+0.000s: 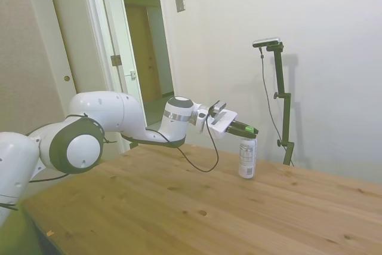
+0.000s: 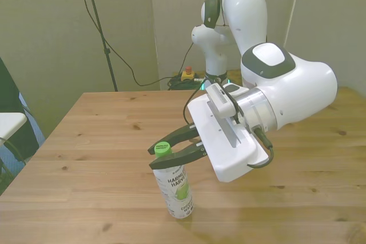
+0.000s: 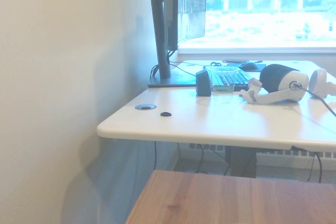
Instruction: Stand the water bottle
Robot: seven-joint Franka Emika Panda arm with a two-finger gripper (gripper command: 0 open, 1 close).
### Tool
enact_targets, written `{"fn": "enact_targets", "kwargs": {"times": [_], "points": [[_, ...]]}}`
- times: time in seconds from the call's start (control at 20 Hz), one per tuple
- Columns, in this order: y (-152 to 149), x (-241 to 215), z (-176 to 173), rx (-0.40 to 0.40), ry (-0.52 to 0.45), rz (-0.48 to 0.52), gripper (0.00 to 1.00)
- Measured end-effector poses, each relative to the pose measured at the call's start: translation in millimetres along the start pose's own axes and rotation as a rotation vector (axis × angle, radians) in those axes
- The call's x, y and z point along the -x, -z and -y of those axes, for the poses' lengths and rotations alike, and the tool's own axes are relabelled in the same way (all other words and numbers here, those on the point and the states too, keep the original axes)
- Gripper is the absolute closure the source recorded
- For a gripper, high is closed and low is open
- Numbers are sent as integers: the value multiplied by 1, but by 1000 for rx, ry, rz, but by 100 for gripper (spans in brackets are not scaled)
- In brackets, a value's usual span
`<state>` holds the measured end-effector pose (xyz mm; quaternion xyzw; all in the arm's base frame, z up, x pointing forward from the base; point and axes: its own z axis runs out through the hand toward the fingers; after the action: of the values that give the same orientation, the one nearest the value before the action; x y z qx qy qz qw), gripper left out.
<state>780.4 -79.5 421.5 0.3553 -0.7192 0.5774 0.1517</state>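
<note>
Near the wooden surface's [image 2: 86, 141] front edge: water bottle [image 2: 176, 190] upright, green cap [image 2: 163, 148] on top | gripper [image 2: 166, 154] horizontal at cap height | fingers [image 2: 177, 158] flanking cap; contact indeterminable.

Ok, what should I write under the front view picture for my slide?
The robot's fingers sit on either side of the green cap of the upright water bottle on the wooden table.
</note>
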Motion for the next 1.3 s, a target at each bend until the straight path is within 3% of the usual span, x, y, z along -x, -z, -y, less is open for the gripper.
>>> {"fn": "enact_targets", "kwargs": {"times": [0.2, 0.25, 0.95, 1.3], "points": [[-2, 7, -7, 4, 7, -2, 100], [-3, 8, -7, 2, 9, -5, 0], [3, 8, -7, 3, 6, -10, 0], [21, -11, 13, -10, -26, 8, 0]]}}
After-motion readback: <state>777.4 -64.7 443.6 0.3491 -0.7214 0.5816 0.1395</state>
